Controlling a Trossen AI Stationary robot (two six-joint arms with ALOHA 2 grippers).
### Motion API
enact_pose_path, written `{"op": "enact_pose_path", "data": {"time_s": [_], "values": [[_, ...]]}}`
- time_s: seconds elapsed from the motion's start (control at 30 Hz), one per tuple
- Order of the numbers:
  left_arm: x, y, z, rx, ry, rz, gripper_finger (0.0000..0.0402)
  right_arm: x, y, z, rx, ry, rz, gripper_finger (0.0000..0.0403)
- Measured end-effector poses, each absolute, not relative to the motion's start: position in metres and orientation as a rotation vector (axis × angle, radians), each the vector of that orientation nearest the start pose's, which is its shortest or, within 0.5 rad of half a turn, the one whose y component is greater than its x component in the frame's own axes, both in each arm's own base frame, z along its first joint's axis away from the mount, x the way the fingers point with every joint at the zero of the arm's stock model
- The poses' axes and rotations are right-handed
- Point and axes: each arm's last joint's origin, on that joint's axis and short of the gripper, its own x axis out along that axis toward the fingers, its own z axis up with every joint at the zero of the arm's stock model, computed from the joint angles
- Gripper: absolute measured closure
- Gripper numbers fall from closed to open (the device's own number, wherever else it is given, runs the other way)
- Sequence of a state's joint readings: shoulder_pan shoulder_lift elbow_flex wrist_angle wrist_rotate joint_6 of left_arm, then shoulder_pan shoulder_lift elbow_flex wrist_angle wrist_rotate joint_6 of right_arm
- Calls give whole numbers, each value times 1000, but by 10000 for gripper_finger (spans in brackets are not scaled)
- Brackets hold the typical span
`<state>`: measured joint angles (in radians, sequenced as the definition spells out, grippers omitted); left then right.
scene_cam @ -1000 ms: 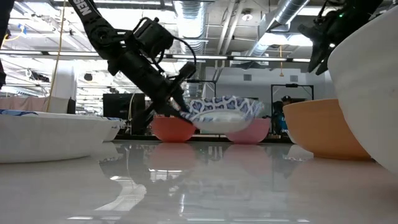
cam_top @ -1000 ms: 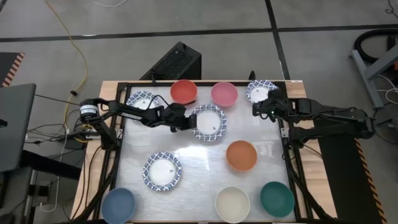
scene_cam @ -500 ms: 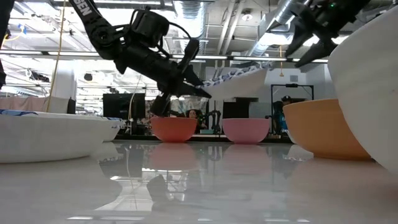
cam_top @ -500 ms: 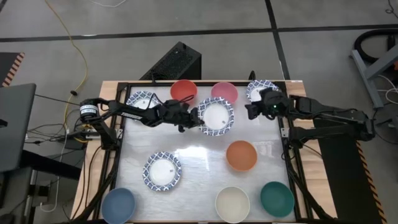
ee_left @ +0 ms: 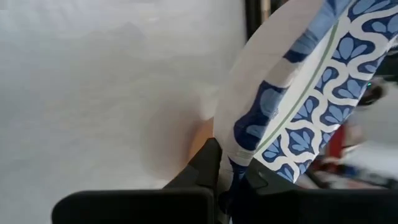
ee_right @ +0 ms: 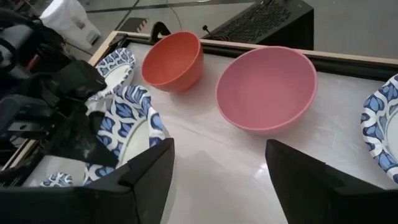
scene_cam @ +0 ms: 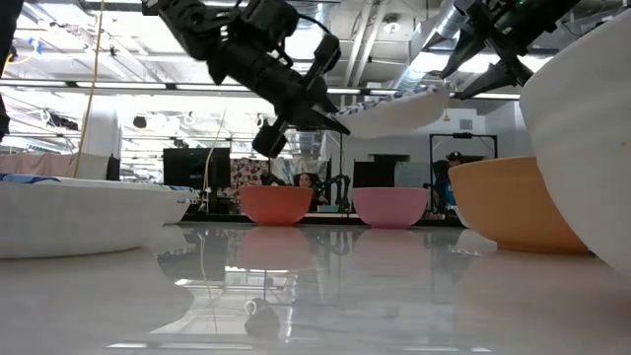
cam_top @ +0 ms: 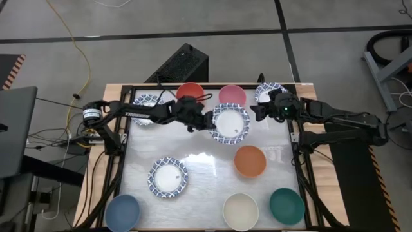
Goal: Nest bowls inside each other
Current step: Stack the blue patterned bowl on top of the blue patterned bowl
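Aloft above the far middle of the table [cam_top: 193, 161], the blue-patterned bowl [cam_top: 230, 124] hung clear of the surface, pinched at its 9 o'clock rim by the left hand [cam_top: 205, 120], clenched on it. Its mouth faced roughly upward, tilted a little. The right hand [cam_top: 257, 112], fingers spread wide and grasping nothing, hovered near the bowl's 2 o'clock side, apart from it. The pink bowl [cam_top: 232, 96] sat just beyond at 12 o'clock, the red bowl [cam_top: 189, 91] at 11 o'clock, another patterned bowl [cam_top: 269, 94] at 2 o'clock behind the right hand. Judging by this, the right hand was the nearer receiver, should a handover come.
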<state>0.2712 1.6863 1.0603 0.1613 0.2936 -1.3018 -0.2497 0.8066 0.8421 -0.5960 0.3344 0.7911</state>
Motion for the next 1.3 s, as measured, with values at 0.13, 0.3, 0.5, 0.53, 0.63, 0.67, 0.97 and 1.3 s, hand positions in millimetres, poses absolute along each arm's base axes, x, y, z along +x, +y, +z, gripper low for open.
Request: {"op": "enact_pose_path", "data": {"time_s": [0.13,0.3,0.5,0.53,0.63,0.67,0.97,1.3], "values": [[361,101,245,-1348,444,310,401,153,-49,312,717,312,-759,127],[361,117,271,-1261,477,333,401,156,-48,316,698,307,-683,127],[358,128,290,-1197,491,367,401,165,-48,319,685,286,-588,127],[357,129,290,-1195,493,371,401,165,-48,319,684,288,-588,127],[357,131,290,-1198,494,377,401,168,-49,317,684,297,-592,127],[357,131,290,-1198,492,376,401,169,-49,316,683,304,-594,127],[358,131,291,-1188,479,372,401,191,-55,298,680,410,-627,133],[357,131,291,-1167,483,374,401,201,-57,295,704,390,-629,304]]}}
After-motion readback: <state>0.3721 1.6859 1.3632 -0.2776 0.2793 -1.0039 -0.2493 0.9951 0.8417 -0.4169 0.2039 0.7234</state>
